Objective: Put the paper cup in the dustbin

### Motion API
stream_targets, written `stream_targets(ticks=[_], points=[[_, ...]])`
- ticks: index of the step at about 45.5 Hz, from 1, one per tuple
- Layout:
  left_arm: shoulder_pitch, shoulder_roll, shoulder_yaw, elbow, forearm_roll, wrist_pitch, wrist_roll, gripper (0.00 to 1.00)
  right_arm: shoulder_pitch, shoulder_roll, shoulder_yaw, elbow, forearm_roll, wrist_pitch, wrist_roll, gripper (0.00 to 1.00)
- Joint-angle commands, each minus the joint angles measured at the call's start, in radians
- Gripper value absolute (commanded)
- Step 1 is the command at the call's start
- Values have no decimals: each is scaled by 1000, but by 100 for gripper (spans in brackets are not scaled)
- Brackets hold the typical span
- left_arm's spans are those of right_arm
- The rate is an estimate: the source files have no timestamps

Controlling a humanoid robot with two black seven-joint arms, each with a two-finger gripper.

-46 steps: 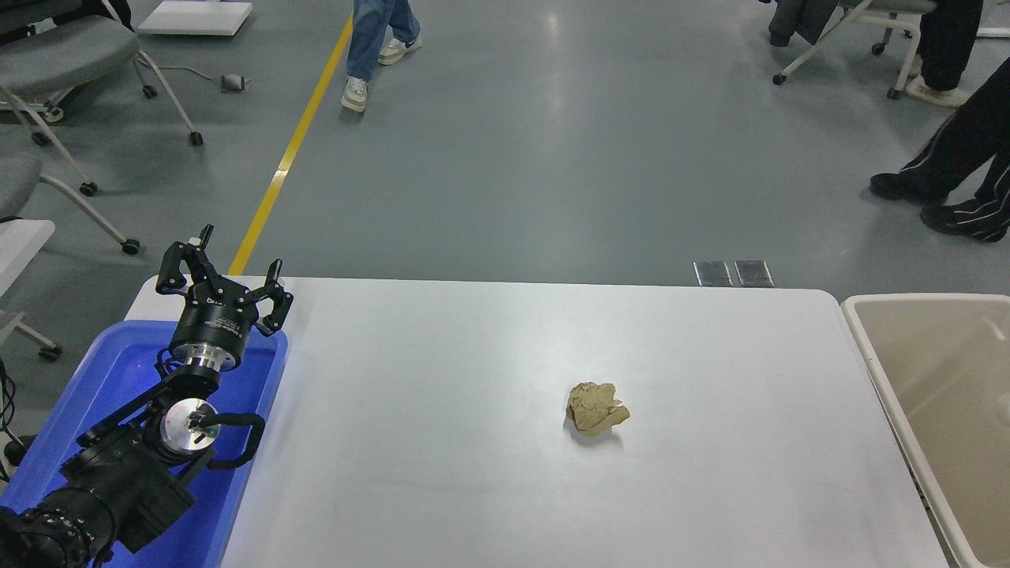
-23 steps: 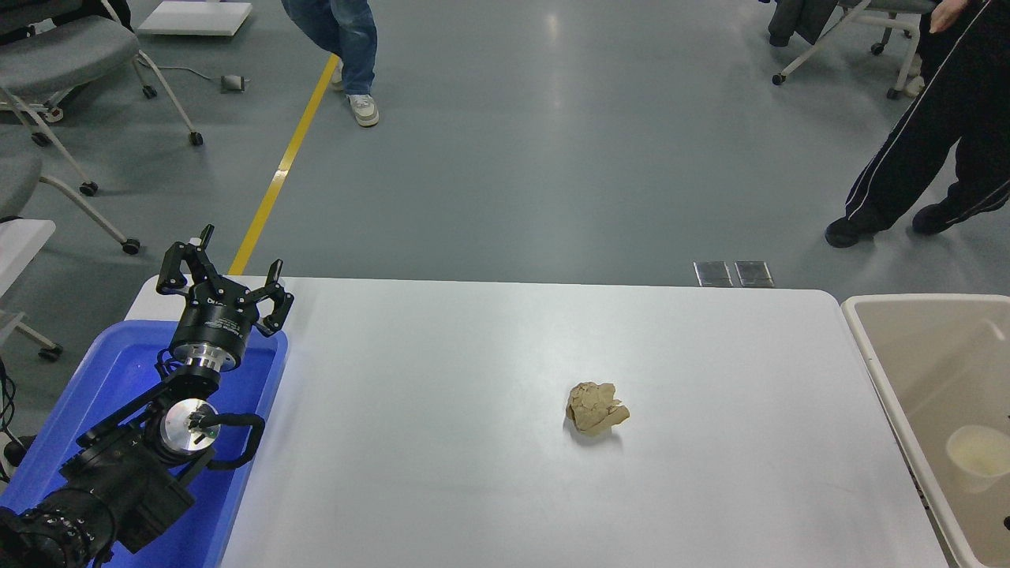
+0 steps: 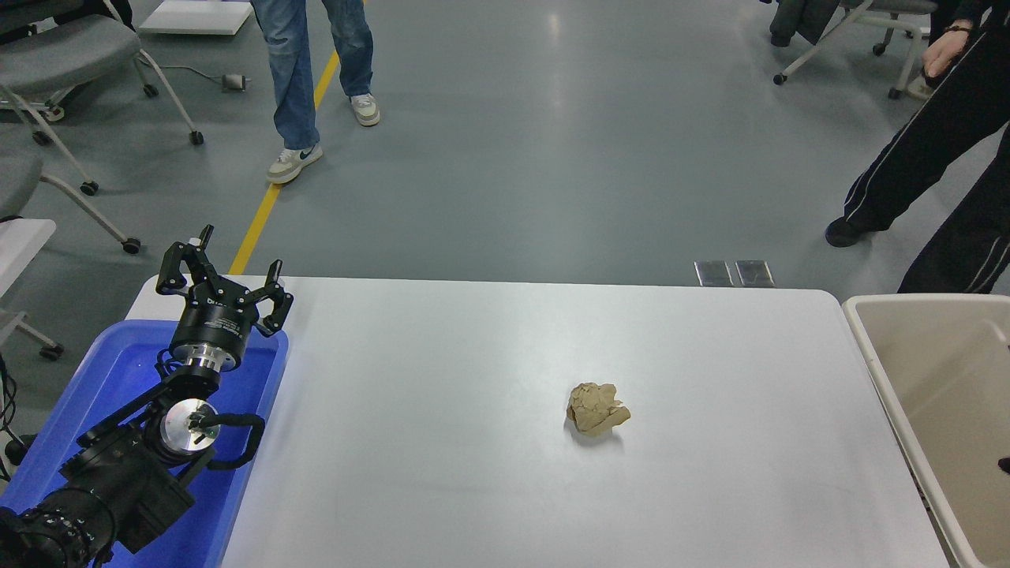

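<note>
- The left gripper (image 3: 223, 272) is hanging parked at the table's far-left corner, above the far end of a blue plastic tub (image 3: 102, 394), with its black fingers (image 3: 175, 267) spread wide and nothing between them.
- The left arm (image 3: 118, 473) is reaching in from the lower left corner, lying over the tub.
- The right arm and its gripper are not showing clearly; only a tiny dark speck is sitting at the right edge, over the bin, too small to say what it is.
- The dustbin (image 3: 876, 371), beige with a pale rounded rim, is standing just beside the right end of the white table (image 3: 442, 473), running out of view to the right and bottom.
- The paper cup is not showing anywhere in this view; the part of the dustbin's inside that is in sight is showing only a bare beige floor and wall.
- A crumpled tan paper ball (image 3: 597, 407) is lying on the table right of centre, well apart from both the tub and the dustbin, casting a small shadow on its near side.
- A person in blue jeans (image 3: 304, 71) and pale sneakers is standing on the grey floor beyond the table, astride a yellow floor line (image 3: 268, 213).
- Another person in black trousers with white side stripes (image 3: 931, 158) is standing at the far right, near the bin's far end.
- Grey wheeled chairs (image 3: 63, 55) are standing at the far left.
</note>
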Motion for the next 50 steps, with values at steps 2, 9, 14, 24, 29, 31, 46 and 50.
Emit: stream_targets(ticks=[2, 9, 14, 24, 29, 31, 46, 50], points=[[0, 0, 0, 0, 0, 0, 0, 100, 188, -76, 131, 65, 2, -2, 9, 99], [0, 0, 0, 0, 0, 0, 0, 100, 275, -88, 338, 110, 0, 1, 9, 99], [0, 0, 0, 0, 0, 0, 0, 100, 312, -112, 463, 196, 0, 3, 9, 99], [0, 0, 0, 0, 0, 0, 0, 100, 329, -266, 660, 591, 0, 3, 9, 100], [0, 0, 0, 0, -1, 0, 0, 100, 314, -290, 799, 743, -1, 3, 14, 100], [0, 0, 0, 0, 0, 0, 0, 100, 302, -290, 843, 776, -4, 4, 20, 100], [0, 0, 0, 0, 0, 0, 0, 100, 210, -277, 914, 859, -15, 61, 263, 100], [0, 0, 0, 0, 0, 0, 0, 100, 125, -243, 935, 863, -15, 75, 309, 100]])
